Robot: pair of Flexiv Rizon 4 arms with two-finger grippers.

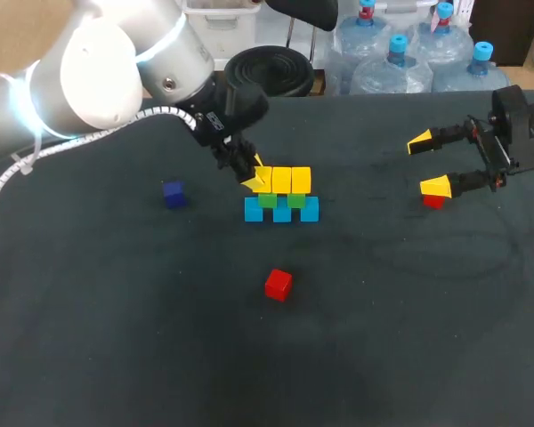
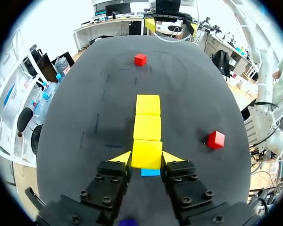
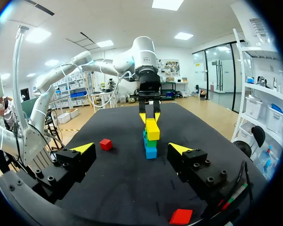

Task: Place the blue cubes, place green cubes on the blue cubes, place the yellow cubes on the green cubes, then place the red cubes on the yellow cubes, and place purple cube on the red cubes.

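My left gripper (image 2: 146, 160) pinches the end yellow cube (image 2: 146, 151), seating it atop the stack (image 1: 282, 209). A loose red cube (image 1: 279, 285) waits at the stack's 6 o'clock. My right gripper (image 1: 427, 163) gapes empty at 3 o'clock, poised over a second red cube (image 1: 433, 202).

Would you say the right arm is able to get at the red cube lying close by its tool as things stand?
Probably yes: the right tool is open, the red cube lies uncovered just under it, and nothing stands between them.
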